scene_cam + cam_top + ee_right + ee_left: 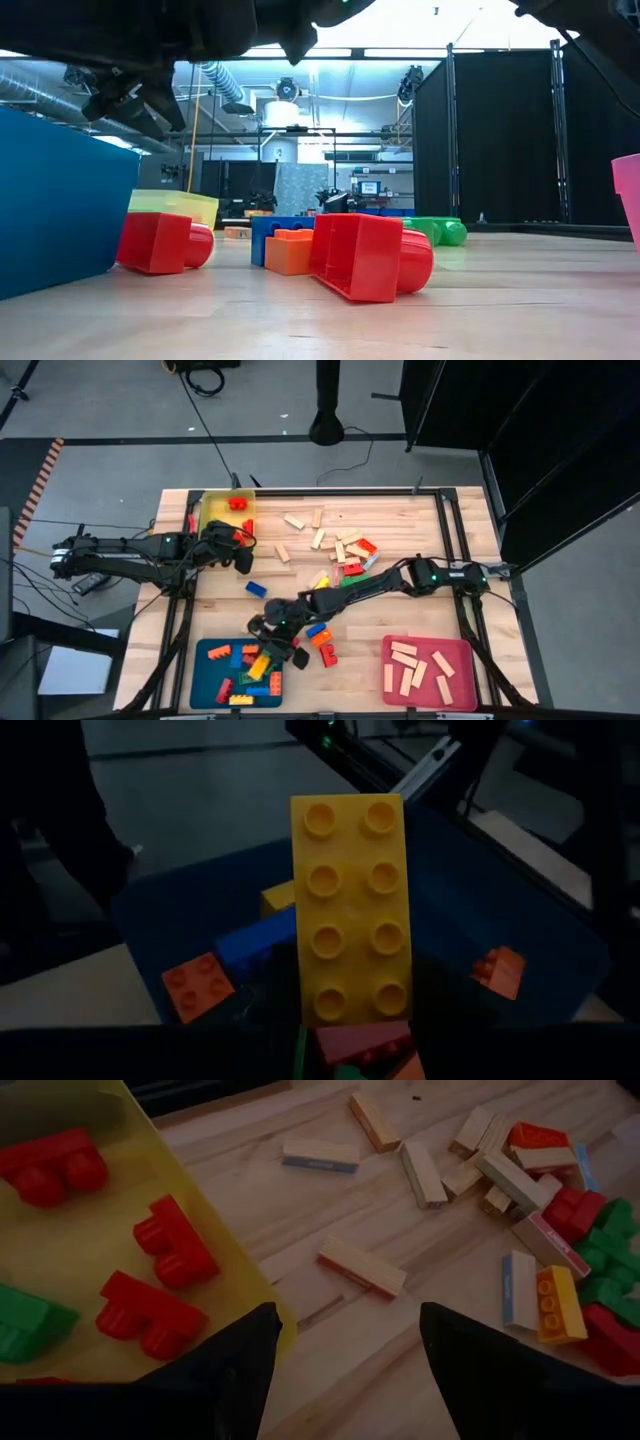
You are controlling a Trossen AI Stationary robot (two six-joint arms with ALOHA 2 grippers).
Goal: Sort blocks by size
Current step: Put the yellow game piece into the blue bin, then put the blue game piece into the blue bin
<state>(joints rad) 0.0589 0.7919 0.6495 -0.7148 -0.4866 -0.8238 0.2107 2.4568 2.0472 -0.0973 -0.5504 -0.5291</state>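
1. Long yellow brick closest of all in the right wrist view — two rows of four studs, clamped at its lower end by the right end effector and held above the blue tray, which already carries a jumble of red, orange, blue and yellow bricks.
2. Could catch on that heap if let go here: brick is held at a slant over the pile, so likely to tip, bounce off a neighbour and spill over the tray's rim toward the loose bricks just beside it on the table.
3. Could also drag a tray brick out on the way back up, if the fingers go down to the pile.
4. Left end effector open and empty, poised at the edge of the yellow tray — red and green stubby bricks inside.
5. Remaining blocks scattered mid-table: pale wooden bars mixed with red, green, yellow studded ones, some touching, awkward to single out.
6. Pink tray holding only wooden bars.
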